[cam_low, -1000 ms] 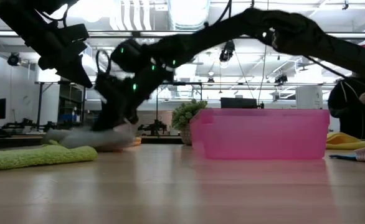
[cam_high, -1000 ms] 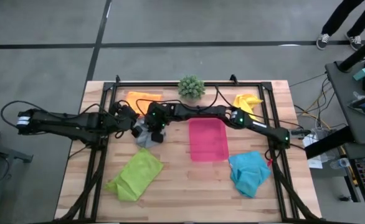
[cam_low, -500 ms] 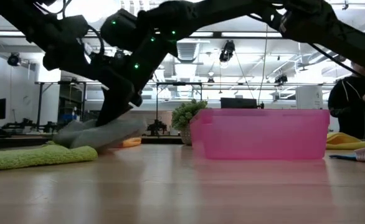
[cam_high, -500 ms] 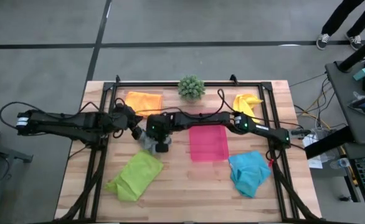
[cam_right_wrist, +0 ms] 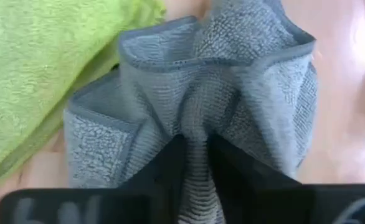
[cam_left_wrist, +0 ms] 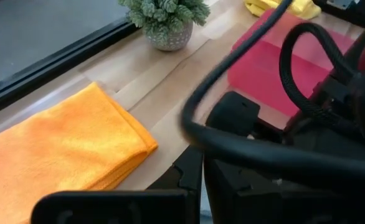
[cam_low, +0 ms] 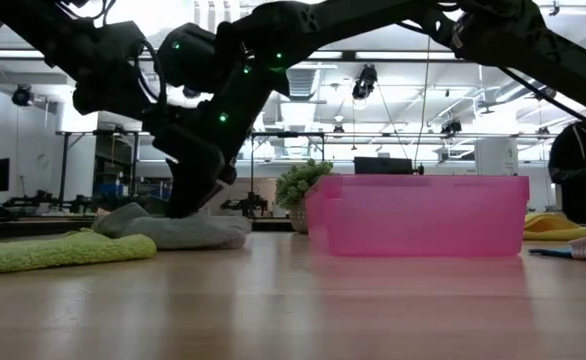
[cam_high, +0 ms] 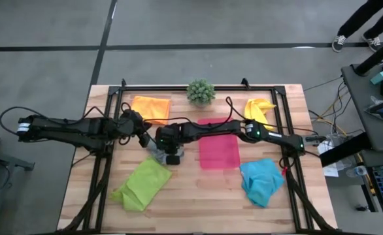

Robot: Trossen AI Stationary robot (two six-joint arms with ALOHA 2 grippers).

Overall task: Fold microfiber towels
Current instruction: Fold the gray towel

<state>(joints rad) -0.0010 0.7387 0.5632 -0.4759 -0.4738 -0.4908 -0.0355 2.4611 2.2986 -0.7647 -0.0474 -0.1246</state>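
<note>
The right claw (cam_high: 172, 155) is down on the grey towel (cam_high: 156, 149), left of the table's middle. In the right wrist view its two dark fingers (cam_right_wrist: 173, 163) stand a narrow gap apart with a ridge of grey cloth bunched between them, so the fingers are nearly closed on the grey towel (cam_right_wrist: 195, 106). In the low view the towel (cam_low: 178, 231) lies in a low heap on the table (cam_low: 303, 300).

The left claw (cam_high: 144, 135) hangs well above the table, over the far-left side of the same towel, fingers closed; whether it pinches cloth cannot be told. The two arms meet over this spot, so room there is tight.

The lime green towel (cam_high: 142, 183) lies just nearer the front edge, its corner close to the grey one. The pink tray (cam_high: 218, 148) stands just to the right, under the right arm. The orange towel (cam_high: 150, 106) lies folded toward the far edge, with the potted plant (cam_high: 200, 91) beside it. The yellow towel (cam_high: 259, 107) is at the far right, the turquoise towel (cam_high: 261, 180) at the front right. Open wood shows along the front edge, between the lime green and turquoise towels.
</note>
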